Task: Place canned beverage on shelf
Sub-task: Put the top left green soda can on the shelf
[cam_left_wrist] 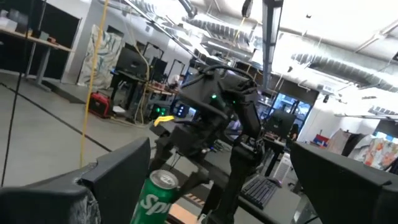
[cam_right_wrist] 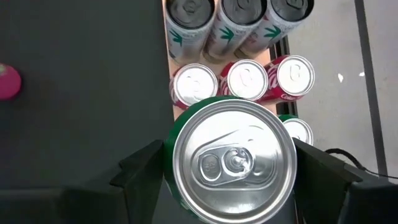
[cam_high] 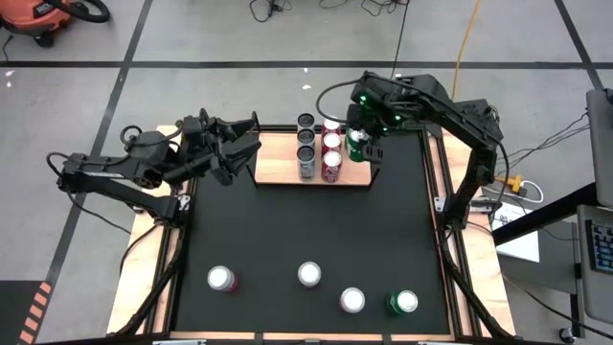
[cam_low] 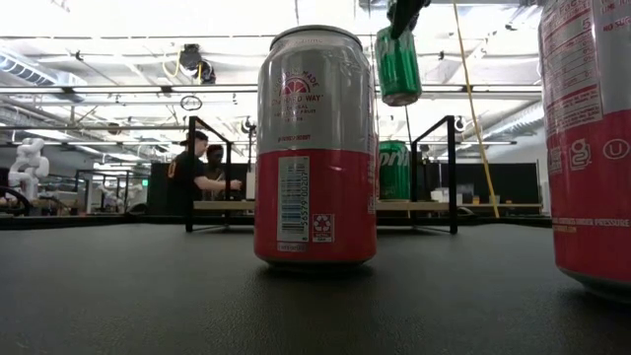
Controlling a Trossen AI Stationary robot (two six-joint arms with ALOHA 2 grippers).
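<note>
The shelf, a light wooden board, lies at the table's far middle. Several cans stand on it in three rows, among them red ones and a green one. My right gripper hangs above the shelf's right end, shut on a green can, which the low view shows high in the air. My left gripper is raised left of the shelf, open and with nothing in it, its fingers pointing toward the right arm. My right gripper pinches the green can between its two fingers, on opposite sides of the can's wall just under the top rim. The fingers come steeply from above. The can hangs top up, slightly tilted, lifted clear above the shelf.
Several more cans stand upright near the table's front edge on the black mat: a red one at the left, one in the middle, another and a green one. Wooden strips edge the mat. People sit in the room beyond.
</note>
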